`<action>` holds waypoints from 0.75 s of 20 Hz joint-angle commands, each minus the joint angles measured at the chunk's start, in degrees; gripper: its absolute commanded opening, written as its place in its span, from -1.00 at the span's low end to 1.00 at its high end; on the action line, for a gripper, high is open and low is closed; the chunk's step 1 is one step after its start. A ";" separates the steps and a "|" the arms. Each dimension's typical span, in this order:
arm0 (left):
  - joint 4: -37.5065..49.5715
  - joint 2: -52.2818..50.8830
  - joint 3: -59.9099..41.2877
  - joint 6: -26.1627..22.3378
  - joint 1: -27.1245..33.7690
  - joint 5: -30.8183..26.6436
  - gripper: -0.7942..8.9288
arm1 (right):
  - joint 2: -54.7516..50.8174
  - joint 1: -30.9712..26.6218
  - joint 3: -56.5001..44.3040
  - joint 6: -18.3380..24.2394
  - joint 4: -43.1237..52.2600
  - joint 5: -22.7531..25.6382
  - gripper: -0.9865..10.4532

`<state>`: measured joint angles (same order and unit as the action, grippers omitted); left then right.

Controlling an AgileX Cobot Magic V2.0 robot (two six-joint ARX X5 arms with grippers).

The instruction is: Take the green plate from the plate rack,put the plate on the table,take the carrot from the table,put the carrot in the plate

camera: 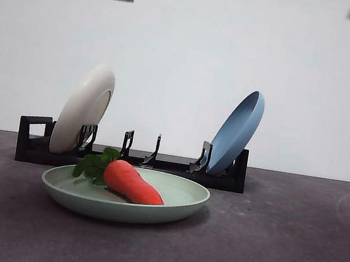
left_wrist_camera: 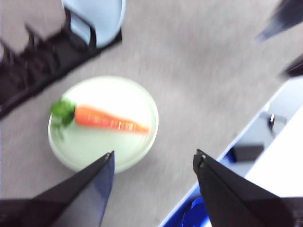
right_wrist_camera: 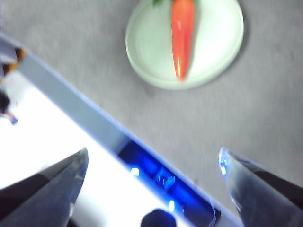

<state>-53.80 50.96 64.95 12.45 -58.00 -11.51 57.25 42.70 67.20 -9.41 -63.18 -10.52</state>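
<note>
Since the carrot (camera: 131, 182) already lay inside the green plate (camera: 177, 205) on the table (camera: 288, 253) in front of the plate rack (camera: 156, 166), both the left gripper (left_wrist_camera: 154, 163) and right gripper (right_wrist_camera: 154, 163) hung high with jaws spread and empty, so the sound procedure appeared to be a clean withdrawal without disturbing the plate.

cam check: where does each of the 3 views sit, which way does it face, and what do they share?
Front: low at table height, facing level across the green plate with the carrot to the plate rack; a dark arm tip at the top corner.
Left wrist: above, looking down past the open left claw at plate, carrot, rack.
Right wrist: above the table's edge, looking down past the open right claw at plate, carrot.
Shared: carrot lying in the plate.
</note>
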 commanded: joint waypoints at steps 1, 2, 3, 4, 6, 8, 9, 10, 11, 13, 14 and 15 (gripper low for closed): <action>-1.60 -0.13 0.04 -0.59 -0.13 0.04 -0.31 | -1.64 0.13 -0.28 0.55 -2.36 -0.07 -0.21; -2.01 -0.13 0.04 -0.59 -0.13 0.07 -0.46 | -1.99 0.13 -0.28 0.57 -3.04 -0.07 -0.41; -2.23 -0.13 0.04 -0.59 -0.13 0.07 -0.62 | -2.21 0.13 -0.28 0.85 -3.45 -0.04 -0.61; -2.38 -0.13 0.04 -0.59 -0.13 0.07 -0.86 | -2.34 0.13 -0.31 1.64 -3.78 -0.04 -0.85; -2.40 -0.13 0.04 -0.59 -0.13 0.09 -0.85 | -2.45 0.13 -0.28 2.51 -4.02 -0.04 -0.84; -2.40 -0.13 0.04 -0.59 -0.13 0.07 -0.85 | -2.43 0.13 -0.28 2.43 -4.00 0.00 -0.84; -2.40 -0.13 0.04 -0.59 -0.13 0.04 -0.85 | -2.40 0.13 -0.28 2.43 -3.91 0.13 -0.84; -2.40 -0.13 0.04 -0.59 -0.13 0.00 -0.85 | -2.40 0.13 -0.31 2.36 -3.74 0.24 -0.83; -2.40 -0.13 0.04 -0.61 -0.13 -0.11 -0.85 | -2.40 0.13 -0.31 2.10 -3.65 0.13 -0.83; -2.45 -0.13 0.04 -0.61 -0.13 -0.31 -0.84 | -2.43 0.13 -0.28 1.95 -3.67 0.15 -0.83; -2.43 -0.13 0.04 -0.61 -0.13 -0.42 -0.84 | -2.54 0.13 -0.28 1.97 -3.72 0.15 -0.83; -2.43 -0.13 0.04 -0.61 -0.13 -0.42 -0.84 | -2.67 0.13 -0.28 1.97 -3.69 0.17 -0.83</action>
<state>-56.23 50.94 64.95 12.45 -58.00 -11.64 54.76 42.70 67.20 -7.66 -67.24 -10.44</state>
